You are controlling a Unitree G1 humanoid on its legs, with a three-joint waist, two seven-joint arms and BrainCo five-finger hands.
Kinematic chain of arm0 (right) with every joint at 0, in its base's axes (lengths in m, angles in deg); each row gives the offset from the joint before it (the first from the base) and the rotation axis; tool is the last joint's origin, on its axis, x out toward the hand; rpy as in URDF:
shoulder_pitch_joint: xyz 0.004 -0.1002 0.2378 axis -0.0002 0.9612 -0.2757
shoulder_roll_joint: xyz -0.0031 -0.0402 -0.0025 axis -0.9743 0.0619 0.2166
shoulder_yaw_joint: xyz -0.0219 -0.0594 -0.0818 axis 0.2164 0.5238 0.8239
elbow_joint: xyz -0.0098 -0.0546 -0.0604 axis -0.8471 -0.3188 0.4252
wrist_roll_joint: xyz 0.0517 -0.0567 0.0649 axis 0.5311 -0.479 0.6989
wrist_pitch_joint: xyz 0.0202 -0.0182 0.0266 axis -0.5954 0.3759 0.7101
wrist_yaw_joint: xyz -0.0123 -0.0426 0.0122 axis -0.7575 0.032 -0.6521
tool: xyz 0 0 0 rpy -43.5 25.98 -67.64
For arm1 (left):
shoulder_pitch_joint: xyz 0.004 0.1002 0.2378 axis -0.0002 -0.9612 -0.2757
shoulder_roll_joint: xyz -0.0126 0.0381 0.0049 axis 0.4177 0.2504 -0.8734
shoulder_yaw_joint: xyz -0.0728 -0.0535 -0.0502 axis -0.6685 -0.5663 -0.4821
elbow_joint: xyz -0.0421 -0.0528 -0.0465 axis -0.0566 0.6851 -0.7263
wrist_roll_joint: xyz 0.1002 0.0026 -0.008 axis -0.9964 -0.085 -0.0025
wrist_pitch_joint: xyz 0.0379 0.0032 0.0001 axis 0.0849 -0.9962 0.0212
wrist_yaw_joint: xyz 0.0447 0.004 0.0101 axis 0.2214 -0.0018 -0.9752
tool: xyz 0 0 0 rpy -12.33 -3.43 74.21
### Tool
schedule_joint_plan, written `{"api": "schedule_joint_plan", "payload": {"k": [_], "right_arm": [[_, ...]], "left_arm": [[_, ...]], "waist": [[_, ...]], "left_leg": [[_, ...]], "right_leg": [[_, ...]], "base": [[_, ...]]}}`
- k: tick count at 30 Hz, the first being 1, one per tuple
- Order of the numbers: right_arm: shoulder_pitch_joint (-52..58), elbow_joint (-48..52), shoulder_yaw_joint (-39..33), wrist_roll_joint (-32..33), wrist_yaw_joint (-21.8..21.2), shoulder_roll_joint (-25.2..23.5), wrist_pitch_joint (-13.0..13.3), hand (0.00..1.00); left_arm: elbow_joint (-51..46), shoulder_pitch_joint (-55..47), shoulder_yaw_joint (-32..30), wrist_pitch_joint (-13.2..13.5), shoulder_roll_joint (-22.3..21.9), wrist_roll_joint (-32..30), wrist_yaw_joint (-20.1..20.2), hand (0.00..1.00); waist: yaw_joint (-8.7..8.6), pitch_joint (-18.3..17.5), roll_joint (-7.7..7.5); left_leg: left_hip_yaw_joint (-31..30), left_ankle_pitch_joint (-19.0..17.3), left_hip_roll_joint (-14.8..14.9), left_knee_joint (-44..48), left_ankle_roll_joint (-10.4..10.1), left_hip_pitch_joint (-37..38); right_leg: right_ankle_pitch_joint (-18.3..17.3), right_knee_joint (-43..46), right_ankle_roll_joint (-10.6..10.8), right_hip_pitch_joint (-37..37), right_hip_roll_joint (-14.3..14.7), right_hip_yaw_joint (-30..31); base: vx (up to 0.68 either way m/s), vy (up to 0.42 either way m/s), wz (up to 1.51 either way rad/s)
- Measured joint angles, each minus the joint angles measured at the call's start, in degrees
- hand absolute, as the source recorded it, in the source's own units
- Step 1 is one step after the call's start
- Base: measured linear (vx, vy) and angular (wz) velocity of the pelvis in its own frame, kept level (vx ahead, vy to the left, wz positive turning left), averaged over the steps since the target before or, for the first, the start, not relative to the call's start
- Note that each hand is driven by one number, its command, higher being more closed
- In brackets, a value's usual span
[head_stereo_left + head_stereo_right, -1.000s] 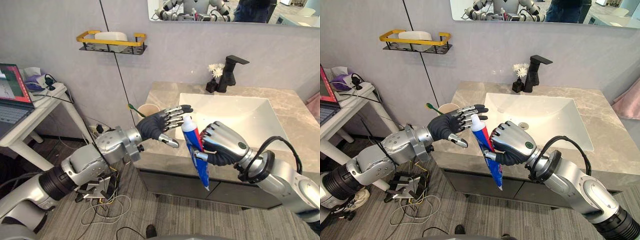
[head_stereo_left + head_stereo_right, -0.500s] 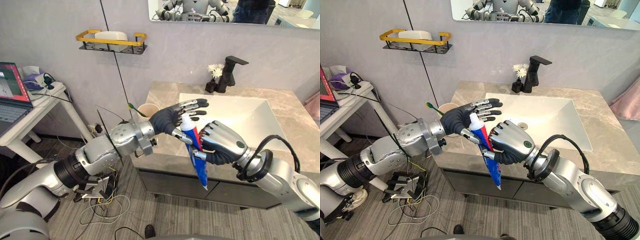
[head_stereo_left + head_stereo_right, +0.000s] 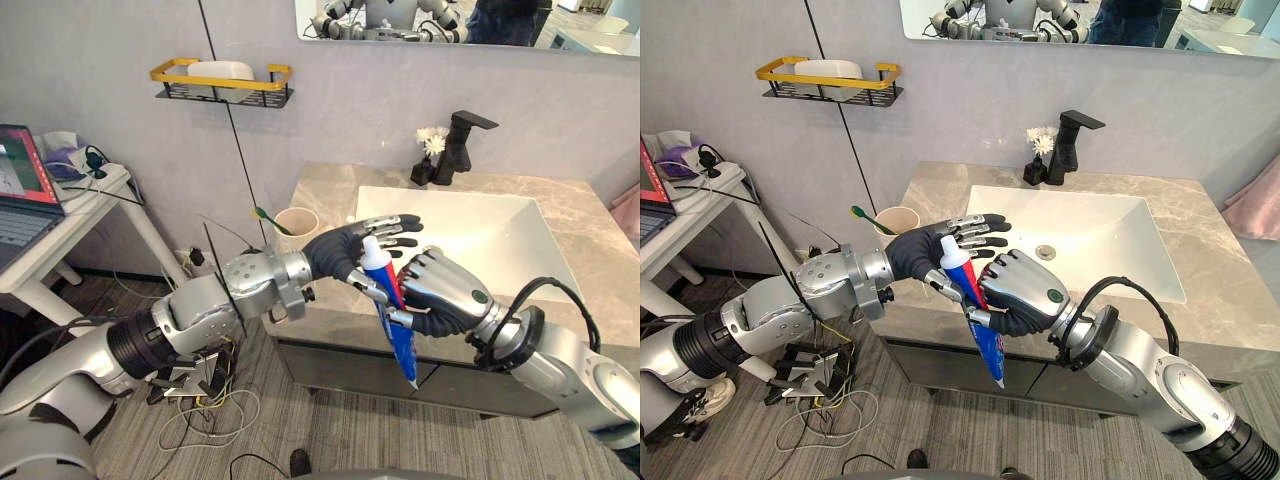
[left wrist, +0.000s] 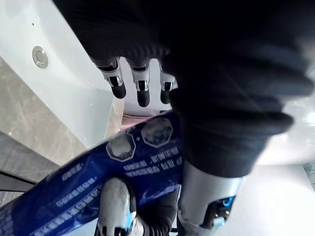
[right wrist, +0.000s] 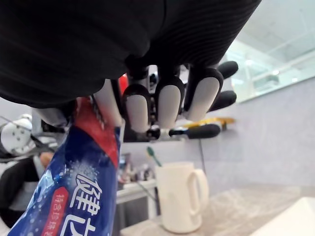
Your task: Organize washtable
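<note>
Left eye view shows the right hand (image 3: 440, 295) with fingers curled round the toothpaste tube (image 3: 403, 352), cap up, just before the sink (image 3: 480, 235), probably so the left hand (image 3: 335, 252), fingers straight behind the cap, can take it.

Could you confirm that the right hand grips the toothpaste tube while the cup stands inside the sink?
No: the left eye view shows the cup on the countertop beside the sink, not inside it. The right hand does grip the toothpaste tube.
</note>
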Motion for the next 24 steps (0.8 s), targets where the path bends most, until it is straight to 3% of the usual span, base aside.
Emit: {"api": "schedule_joint_plan", "payload": {"k": [9,10,16,24], "right_arm": [[0.07,-0.02,2.24,0.01,-0.12,0.07,0.61,1.0],[0.07,-0.02,2.24,0.01,-0.12,0.07,0.61,1.0],[0.11,0.74,2.43,0.0,-0.12,0.05,1.21,1.0],[0.3,1.84,2.09,1.75,0.64,-0.84,-0.2,1.0]], "left_arm": [[-2.01,-0.71,-0.01,0.0,0.59,1.69,0.56,0.0],[-2.01,-1.4,0.0,0.0,0.59,1.7,0.53,1.0],[-1.84,-2.57,-0.18,-0.46,0.34,1.69,-1.27,1.0],[1.21,-2.86,-0.72,0.73,-4.36,1.7,-3.28,1.0]], "waist": [[0.0,0.01,0.0],[-0.02,0.01,0.0],[-0.05,0.09,-0.13],[-0.11,0.61,-0.95]], "left_leg": [[-0.03,-0.17,-0.03,0.0,-0.23,0.0],[-0.03,-0.18,-0.02,0.0,-0.24,0.0],[-0.02,-0.21,-0.01,0.0,-0.25,0.0],[0.02,-0.21,0.0,0.0,-0.24,-0.03]], "right_leg": [[-0.23,0.01,0.27,0.02,-0.04,-0.05],[-0.24,-0.01,0.28,0.01,-0.04,-0.05],[-0.27,-0.05,0.32,-0.02,-0.04,-0.07],[-0.28,-0.04,0.34,-0.1,-0.05,-0.03]], "base": [[0.0,0.0,0.0],[0.0,0.0,0.0],[0.0,0.0,0.0],[0.0,0.0,0.0]]}}
